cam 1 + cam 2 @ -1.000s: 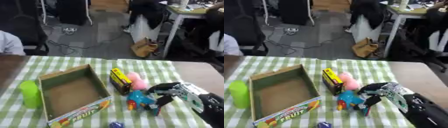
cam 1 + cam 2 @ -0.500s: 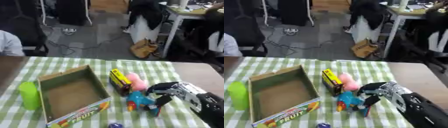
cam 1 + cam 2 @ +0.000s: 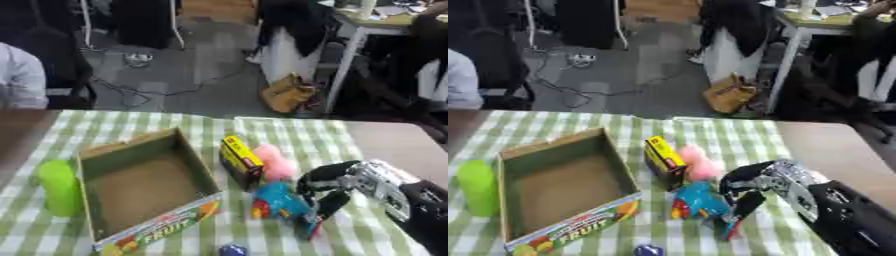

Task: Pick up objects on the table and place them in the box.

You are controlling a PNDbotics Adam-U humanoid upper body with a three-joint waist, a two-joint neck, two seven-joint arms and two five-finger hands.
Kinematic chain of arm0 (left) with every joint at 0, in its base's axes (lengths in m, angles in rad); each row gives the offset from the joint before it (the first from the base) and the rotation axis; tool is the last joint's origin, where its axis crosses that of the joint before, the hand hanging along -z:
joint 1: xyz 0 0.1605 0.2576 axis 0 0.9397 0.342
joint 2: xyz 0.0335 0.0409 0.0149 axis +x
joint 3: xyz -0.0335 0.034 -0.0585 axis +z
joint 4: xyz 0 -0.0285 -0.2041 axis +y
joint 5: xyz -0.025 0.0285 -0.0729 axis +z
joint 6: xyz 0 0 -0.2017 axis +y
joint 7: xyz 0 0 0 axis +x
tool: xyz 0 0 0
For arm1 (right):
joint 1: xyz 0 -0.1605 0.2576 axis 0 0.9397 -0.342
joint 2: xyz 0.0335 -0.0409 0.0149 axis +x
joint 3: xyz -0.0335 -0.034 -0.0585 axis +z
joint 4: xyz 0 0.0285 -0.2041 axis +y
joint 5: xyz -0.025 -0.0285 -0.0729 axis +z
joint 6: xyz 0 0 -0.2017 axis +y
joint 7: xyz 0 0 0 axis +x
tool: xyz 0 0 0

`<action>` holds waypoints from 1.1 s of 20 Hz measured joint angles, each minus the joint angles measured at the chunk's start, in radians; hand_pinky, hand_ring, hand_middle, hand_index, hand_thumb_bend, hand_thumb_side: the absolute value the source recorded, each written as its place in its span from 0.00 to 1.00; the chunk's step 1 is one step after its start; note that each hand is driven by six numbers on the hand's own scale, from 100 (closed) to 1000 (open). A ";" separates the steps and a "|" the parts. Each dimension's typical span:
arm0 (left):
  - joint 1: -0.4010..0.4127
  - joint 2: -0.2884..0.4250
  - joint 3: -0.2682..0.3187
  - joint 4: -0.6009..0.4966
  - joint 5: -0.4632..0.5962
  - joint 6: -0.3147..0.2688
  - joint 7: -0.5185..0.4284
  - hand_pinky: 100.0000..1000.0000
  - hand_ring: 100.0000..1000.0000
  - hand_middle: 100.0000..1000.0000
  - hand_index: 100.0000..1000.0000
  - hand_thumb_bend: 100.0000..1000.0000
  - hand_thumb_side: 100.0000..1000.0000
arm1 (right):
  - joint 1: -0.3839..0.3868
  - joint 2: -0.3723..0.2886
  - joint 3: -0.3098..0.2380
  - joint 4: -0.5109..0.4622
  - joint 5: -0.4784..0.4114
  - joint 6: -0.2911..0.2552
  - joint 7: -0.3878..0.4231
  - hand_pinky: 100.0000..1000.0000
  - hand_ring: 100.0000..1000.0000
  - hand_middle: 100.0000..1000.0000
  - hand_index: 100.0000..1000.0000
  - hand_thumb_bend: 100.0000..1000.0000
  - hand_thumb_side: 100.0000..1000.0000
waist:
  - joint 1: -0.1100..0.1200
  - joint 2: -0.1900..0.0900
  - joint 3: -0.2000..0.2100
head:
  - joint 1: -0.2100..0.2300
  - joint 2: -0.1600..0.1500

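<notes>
Your right hand [image 3: 337,182] has its fingers curled beside the blue toy [image 3: 278,199], not yet gripping it. The toy lies on the counter [image 3: 376,145] right of the box [image 3: 140,185]. It looks light and rigid; grasp its body.

Office: desks [image 3: 385,22], floor cables [image 3: 131,60], seated people.

My right hand [image 3: 337,182] covers part of the blue toy [image 3: 278,200]; a dark blue round thing [image 3: 231,250] is cut off by the bottom edge.
</notes>
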 measured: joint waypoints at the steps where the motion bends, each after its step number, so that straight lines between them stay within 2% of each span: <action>1: 0.000 0.000 0.000 0.000 0.000 0.000 0.000 0.86 0.89 0.90 0.93 0.08 1.00 | 0.000 -0.002 0.004 -0.009 -0.007 0.005 0.005 0.90 0.56 0.22 0.38 0.46 0.73 | 0.000 -0.002 0.000 | 0.000 0.000; 6: 0.000 0.000 0.000 0.000 -0.001 0.000 0.000 0.86 0.89 0.90 0.93 0.08 1.00 | 0.003 -0.003 0.010 -0.031 -0.033 0.024 0.022 0.88 0.54 0.22 0.38 0.43 0.73 | 0.000 -0.011 -0.001 | 0.002 0.007; 10: 0.000 0.000 0.000 0.000 -0.001 -0.001 0.001 0.87 0.89 0.90 0.93 0.09 1.00 | 0.001 -0.003 0.010 -0.031 -0.038 0.042 0.017 0.88 0.55 0.26 0.43 0.40 0.76 | 0.000 -0.012 -0.001 | 0.003 0.009; 11: 0.000 0.000 0.000 0.000 -0.001 -0.001 0.001 0.87 0.89 0.90 0.93 0.09 1.00 | 0.001 -0.002 0.010 -0.030 -0.039 0.052 0.008 0.84 0.53 0.27 0.45 0.33 0.80 | 0.000 -0.012 -0.001 | 0.003 0.009; 13: 0.000 0.000 0.000 0.000 -0.002 -0.001 0.002 0.86 0.90 0.90 0.93 0.09 1.00 | 0.001 -0.001 0.009 -0.027 -0.039 0.082 -0.017 0.72 0.46 0.28 0.46 0.33 0.80 | 0.000 -0.012 -0.001 | 0.002 0.009; 14: 0.000 0.000 0.000 0.000 -0.002 -0.001 0.002 0.86 0.90 0.90 0.93 0.09 1.00 | 0.000 0.001 0.009 -0.027 -0.038 0.099 -0.031 0.69 0.45 0.28 0.47 0.33 0.80 | 0.000 -0.012 -0.001 | 0.002 0.011; 15: 0.000 0.000 0.000 0.000 -0.003 -0.001 0.002 0.87 0.90 0.90 0.93 0.09 1.00 | -0.001 0.006 0.010 -0.027 -0.035 0.113 -0.040 0.42 0.40 0.30 0.47 0.31 0.79 | 0.000 -0.012 -0.001 | 0.002 0.013; 16: 0.000 0.000 0.000 0.000 -0.003 -0.001 0.002 0.87 0.90 0.90 0.93 0.09 1.00 | -0.001 0.010 0.010 -0.027 -0.029 0.125 -0.048 0.42 0.40 0.30 0.47 0.31 0.79 | 0.000 -0.012 0.000 | 0.001 0.015; 17: 0.000 0.000 0.000 0.000 -0.003 -0.001 0.001 0.87 0.90 0.90 0.92 0.09 1.00 | -0.001 0.013 0.011 -0.027 -0.023 0.134 -0.054 0.23 0.37 0.34 0.47 0.27 0.76 | 0.000 -0.012 0.001 | 0.000 0.016; 18: 0.000 0.000 0.000 0.000 -0.003 -0.001 0.001 0.87 0.90 0.90 0.92 0.09 1.00 | -0.001 0.017 0.011 -0.027 -0.016 0.138 -0.058 0.23 0.37 0.34 0.47 0.27 0.76 | 0.000 -0.012 0.001 | -0.001 0.016; 19: 0.000 0.000 0.000 0.000 -0.003 -0.001 0.001 0.87 0.90 0.89 0.92 0.09 1.00 | -0.001 0.019 0.012 -0.027 -0.010 0.141 -0.060 0.14 0.34 0.37 0.49 0.24 0.75 | 0.000 -0.012 0.001 | -0.001 0.016; 22: 0.000 0.000 0.000 0.000 -0.003 -0.001 0.002 0.87 0.90 0.89 0.92 0.09 1.00 | -0.002 0.025 0.011 -0.027 -0.001 0.144 -0.063 0.13 0.32 0.39 0.54 0.25 0.75 | 0.000 -0.012 0.002 | -0.002 0.016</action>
